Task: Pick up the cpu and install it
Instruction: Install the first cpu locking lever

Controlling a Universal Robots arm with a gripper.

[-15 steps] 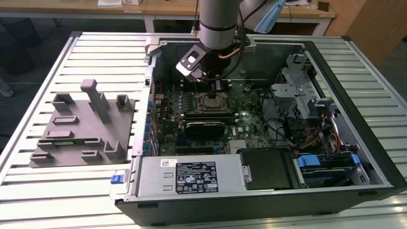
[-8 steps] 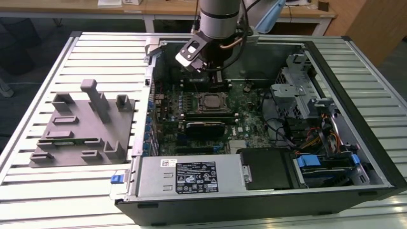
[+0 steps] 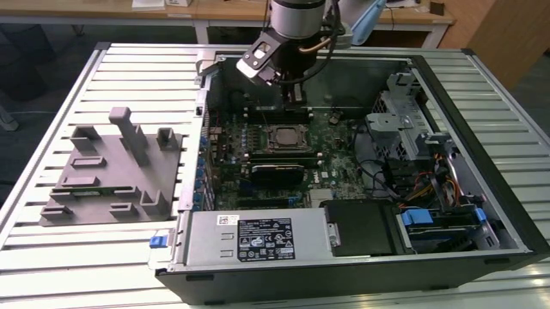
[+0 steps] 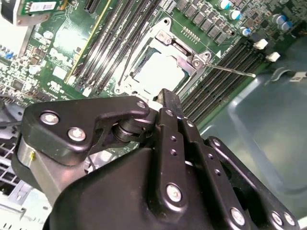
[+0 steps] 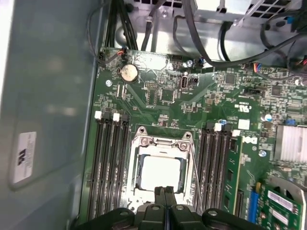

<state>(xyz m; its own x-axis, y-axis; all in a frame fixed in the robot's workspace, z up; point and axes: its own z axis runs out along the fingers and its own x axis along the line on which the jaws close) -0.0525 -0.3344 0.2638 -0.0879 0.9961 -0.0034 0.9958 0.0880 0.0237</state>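
Note:
The cpu (image 5: 160,172) is a pale silvery square lying flat inside the metal socket frame (image 5: 139,143) on the green motherboard (image 5: 168,96). It also shows in the second wrist view, cpu (image 4: 156,72), and in the exterior view, cpu (image 3: 282,136), at the middle of the open computer case. My gripper (image 5: 164,192) hangs just above the socket's near edge, its two black fingers pressed together with nothing between them. In the exterior view the gripper (image 3: 295,103) stands above the board, just behind the socket. A thin socket lever (image 4: 230,71) sticks out sideways from the frame.
The case walls (image 3: 344,64) surround the board. Rows of dark memory slots (image 5: 110,163) flank the socket. A silver box with a black label (image 3: 257,238) sits at the case front, and a drive cage with cables (image 3: 413,129) at the exterior view's right. A grey plastic holder (image 3: 112,174) lies outside on the slatted table.

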